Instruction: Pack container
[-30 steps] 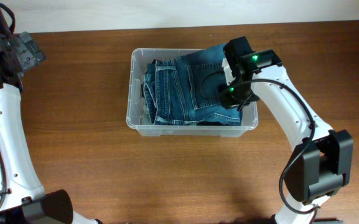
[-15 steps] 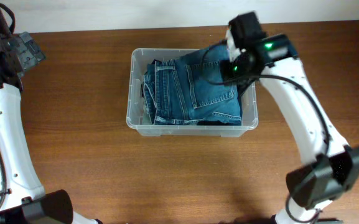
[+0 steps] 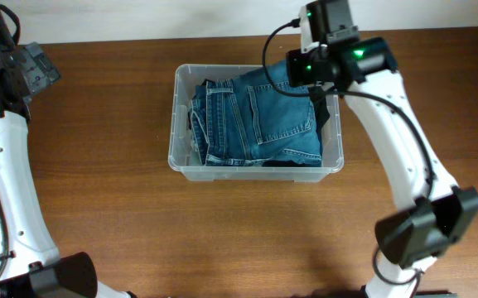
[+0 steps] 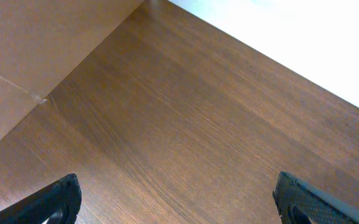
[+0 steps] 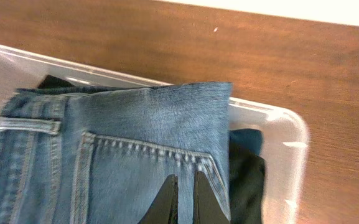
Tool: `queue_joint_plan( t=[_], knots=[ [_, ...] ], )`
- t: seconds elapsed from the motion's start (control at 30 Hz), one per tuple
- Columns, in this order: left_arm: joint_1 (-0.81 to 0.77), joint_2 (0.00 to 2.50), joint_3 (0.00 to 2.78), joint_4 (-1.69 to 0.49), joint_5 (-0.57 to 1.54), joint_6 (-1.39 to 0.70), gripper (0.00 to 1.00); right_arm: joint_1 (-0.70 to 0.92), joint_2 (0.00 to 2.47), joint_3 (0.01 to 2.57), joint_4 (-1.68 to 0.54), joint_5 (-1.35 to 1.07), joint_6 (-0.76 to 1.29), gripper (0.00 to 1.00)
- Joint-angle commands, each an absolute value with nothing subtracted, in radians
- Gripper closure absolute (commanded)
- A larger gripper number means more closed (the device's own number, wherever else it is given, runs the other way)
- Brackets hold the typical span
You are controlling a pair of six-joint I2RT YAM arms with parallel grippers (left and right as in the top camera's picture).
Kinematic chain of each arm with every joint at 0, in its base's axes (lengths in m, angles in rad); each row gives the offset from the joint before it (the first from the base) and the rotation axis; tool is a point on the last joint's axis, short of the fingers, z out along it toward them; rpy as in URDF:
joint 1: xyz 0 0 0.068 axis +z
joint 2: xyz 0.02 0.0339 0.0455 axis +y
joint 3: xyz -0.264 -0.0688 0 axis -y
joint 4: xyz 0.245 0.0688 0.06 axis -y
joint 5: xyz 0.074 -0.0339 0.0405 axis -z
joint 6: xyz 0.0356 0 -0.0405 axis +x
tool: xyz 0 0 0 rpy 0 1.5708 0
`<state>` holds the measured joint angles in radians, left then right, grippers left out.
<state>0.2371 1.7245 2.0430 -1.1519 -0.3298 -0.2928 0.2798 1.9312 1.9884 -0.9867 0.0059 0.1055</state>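
The container [image 3: 255, 172] is a clear plastic tub in the middle of the table, and its far right corner shows in the right wrist view [image 5: 291, 134]. Folded blue jeans [image 3: 255, 116] fill it, back pocket up [image 5: 135, 143]. A dark garment [image 5: 247, 180] lies under them at the right wall. My right gripper [image 5: 182, 183] is shut and empty, raised over the jeans' far right corner [image 3: 311, 79]. My left gripper [image 4: 179, 199] is open and empty over bare wood, at the far left of the table [image 3: 36, 70].
The wooden table [image 3: 98, 207] runs around the tub on all sides. A pale wall edge [image 3: 139, 16] lies along the back. A brown panel [image 4: 30, 50] borders the table in the left wrist view.
My right gripper has lifted off the jeans and moved toward the tub's far right corner. The jeans stay in the tub. The left arm has not moved.
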Motion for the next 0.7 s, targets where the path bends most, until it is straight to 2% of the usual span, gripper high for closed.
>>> queue_joint_plan(
  t=[0.0, 0.33, 0.67],
  knots=[
    [0.239, 1.713, 2.045, -1.150, -0.334, -0.302, 0.01, 0.289, 2.040, 1.993, -0.974, -0.033, 0.113, 0.96],
    [0.239, 1.713, 2.045, -1.150, -0.334, -0.302, 0.01, 0.290, 2.402, 1.993, -1.047, -0.181, 0.113, 0.96],
    [0.239, 1.713, 2.045, -1.150, -0.334, -0.302, 0.01, 0.291, 2.286, 2.088, -1.150, -0.180, 0.110, 0.96]
  ],
)
